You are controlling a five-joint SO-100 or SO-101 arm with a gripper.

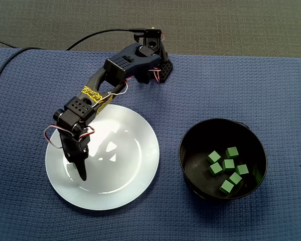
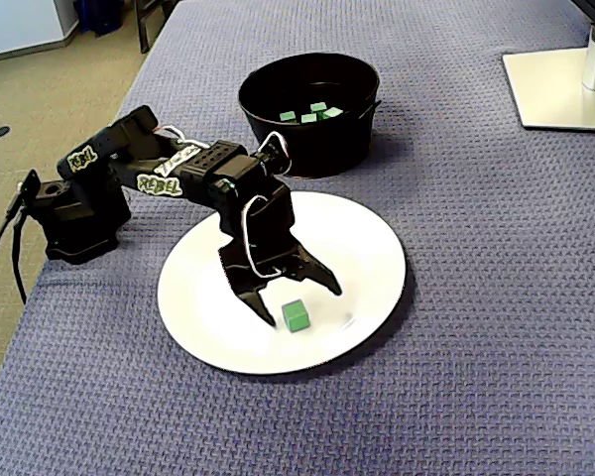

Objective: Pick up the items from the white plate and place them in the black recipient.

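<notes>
Small green cube [image 2: 296,316] sits on the round white plate [image 2: 377,248], toward its front edge. The black two-finger gripper [image 2: 300,301] hangs over it, jaws spread wide either side, nothing clamped. Beyond the plate, the round black bowl [image 2: 312,149] holds seven more green cubes [image 1: 229,164].

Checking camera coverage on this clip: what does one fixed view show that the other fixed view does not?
One fixed view alone shows the whole cluster of small green cubes inside the round black bowl. The other alone shows a lone green cube on the round white plate, between the open fingers of the black hand; in the former, the arm hides it. Both share plate, bowl, arm and blue woven cloth.
</notes>
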